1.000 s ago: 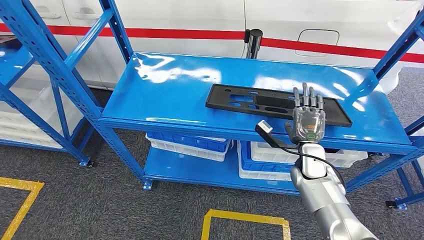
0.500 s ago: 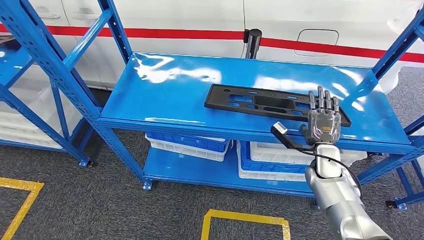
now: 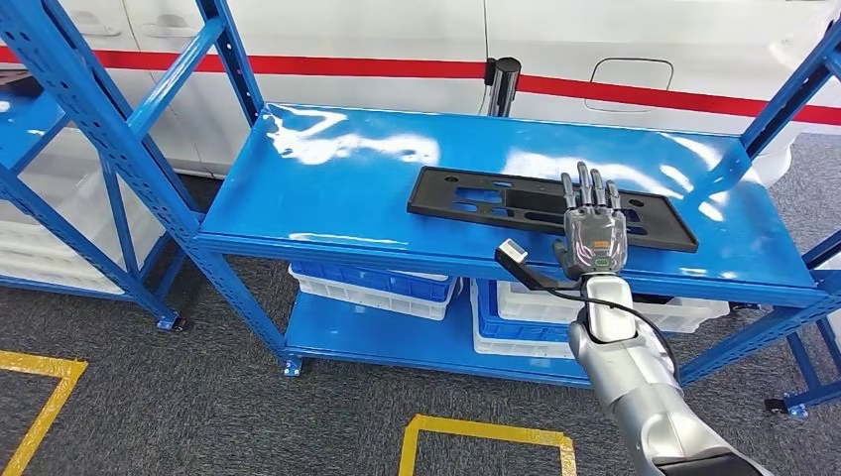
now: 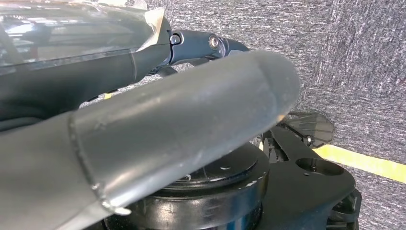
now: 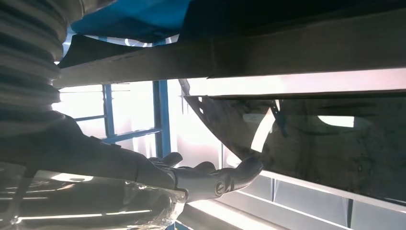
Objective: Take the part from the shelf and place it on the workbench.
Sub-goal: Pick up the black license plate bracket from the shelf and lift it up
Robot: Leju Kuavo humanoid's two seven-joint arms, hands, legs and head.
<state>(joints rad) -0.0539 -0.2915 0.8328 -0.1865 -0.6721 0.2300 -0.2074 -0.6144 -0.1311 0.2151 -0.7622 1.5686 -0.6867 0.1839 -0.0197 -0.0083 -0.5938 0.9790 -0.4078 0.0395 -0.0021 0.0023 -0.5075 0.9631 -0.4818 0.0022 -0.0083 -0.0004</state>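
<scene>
The part (image 3: 476, 198) is a long flat black plate with slots, lying on the blue shelf board (image 3: 337, 188) towards its right side. My right hand (image 3: 592, 236) reaches up from below with its fingers straight and spread. Its fingertips lie over the plate's far edge, right of the middle, and it holds nothing. In the right wrist view the dark fingers (image 5: 210, 179) stretch out beside the dark part (image 5: 325, 139). My left hand (image 4: 167, 124) hangs low above the grey carpet, thumb and a finger extended, holding nothing.
White and blue bins (image 3: 377, 288) stand on the lower shelf. Blue uprights (image 3: 109, 139) and a second rack stand at the left, another upright at the right (image 3: 783, 89). A white car (image 3: 635, 50) and a black post (image 3: 501, 84) stand behind. Yellow tape (image 3: 486, 431) marks the floor.
My right hand swung right half a second ago, then came back left and slightly further onto the plate. The plate has not moved.
</scene>
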